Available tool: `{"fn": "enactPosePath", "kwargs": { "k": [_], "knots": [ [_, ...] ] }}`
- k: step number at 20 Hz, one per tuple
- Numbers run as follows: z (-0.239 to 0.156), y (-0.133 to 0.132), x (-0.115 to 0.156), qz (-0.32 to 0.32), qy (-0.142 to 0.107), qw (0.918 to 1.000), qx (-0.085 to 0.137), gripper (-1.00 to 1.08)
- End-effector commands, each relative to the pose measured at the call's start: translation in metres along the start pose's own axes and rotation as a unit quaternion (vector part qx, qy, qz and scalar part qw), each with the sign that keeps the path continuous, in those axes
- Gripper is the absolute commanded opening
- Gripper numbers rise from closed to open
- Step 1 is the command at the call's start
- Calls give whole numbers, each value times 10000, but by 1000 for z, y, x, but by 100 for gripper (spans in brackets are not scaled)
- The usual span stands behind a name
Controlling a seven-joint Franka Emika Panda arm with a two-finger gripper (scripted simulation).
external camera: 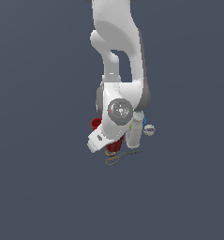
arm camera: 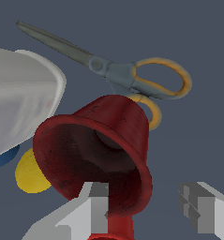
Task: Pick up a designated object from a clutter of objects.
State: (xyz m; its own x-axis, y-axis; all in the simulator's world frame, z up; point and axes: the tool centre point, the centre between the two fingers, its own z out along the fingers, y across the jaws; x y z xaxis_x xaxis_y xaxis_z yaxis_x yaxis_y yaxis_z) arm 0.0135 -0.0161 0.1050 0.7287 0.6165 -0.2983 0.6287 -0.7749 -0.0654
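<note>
1. Looking through the wrist view, I see the dark red mug filling the middle of the picture, its wide dark mouth turned toward the camera and its body tapering away to a narrower base.
2. My gripper hangs right at the mug's rim. One grey finger overlaps the near edge of the mouth, while the other finger stands off to the side, outside the wall, so the jaws are spread with the rim section between them. I cannot tell whether either finger is actually touching the mug; nothing is clamped.
3. A red piece, which I take for a separate cup, shows just below the rim between the fingers.
4. Beyond the mug lie the yellow-handled scissors, flat on the dark floor, blades closed, one handle loop partly hidden behind the mug's base.
5. Beside the mug's mouth I see the yellow ball, and next to it the tall white bottle, large and blurred, with something blue at its edge.
6. From the exterior view, the arm covers most of the clutter. The mug peeks out beneath the wrist, the red cup sits toward that view's left, the bottle stands upright toward its right, and a small white ball rests just beside the bottle.
</note>
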Motion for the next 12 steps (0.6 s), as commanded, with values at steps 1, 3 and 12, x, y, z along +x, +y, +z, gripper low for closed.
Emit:
{"fn": "enactPosePath", "kwargs": {
  "k": [1,3,12],
  "knots": [
    [8,0,0,-8,-2,10000,1,28],
    [11,0,0,-10,-2,10000,2,28],
    [12,0,0,-10,-2,10000,2,-100]
  ]
}}
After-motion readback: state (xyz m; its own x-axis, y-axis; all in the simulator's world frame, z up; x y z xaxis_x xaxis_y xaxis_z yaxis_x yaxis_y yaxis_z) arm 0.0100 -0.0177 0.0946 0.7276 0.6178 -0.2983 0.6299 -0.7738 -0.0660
